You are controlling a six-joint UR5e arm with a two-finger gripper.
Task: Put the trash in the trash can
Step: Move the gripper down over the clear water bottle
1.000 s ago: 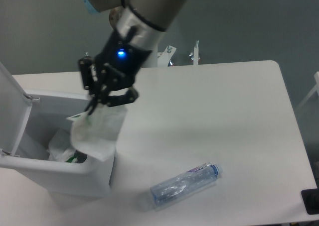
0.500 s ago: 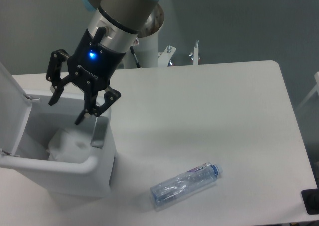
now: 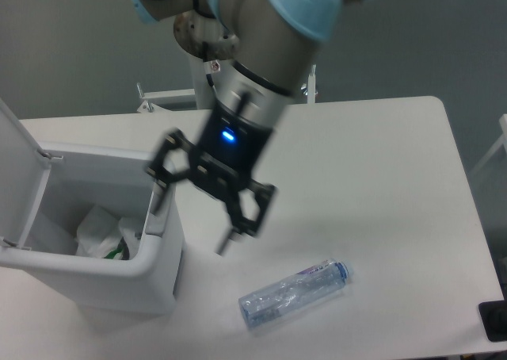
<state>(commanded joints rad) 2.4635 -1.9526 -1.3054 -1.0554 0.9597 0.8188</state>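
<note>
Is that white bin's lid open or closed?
Open: the trash can has its lid swung up, and the wrapper shows inside.

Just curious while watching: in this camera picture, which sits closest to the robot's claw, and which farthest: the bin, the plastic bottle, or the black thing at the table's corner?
From the gripper:
1. Trash can, just to its left in the picture.
2. Bottle, lower right on the table.
3. Black object, at the far right edge.
</note>
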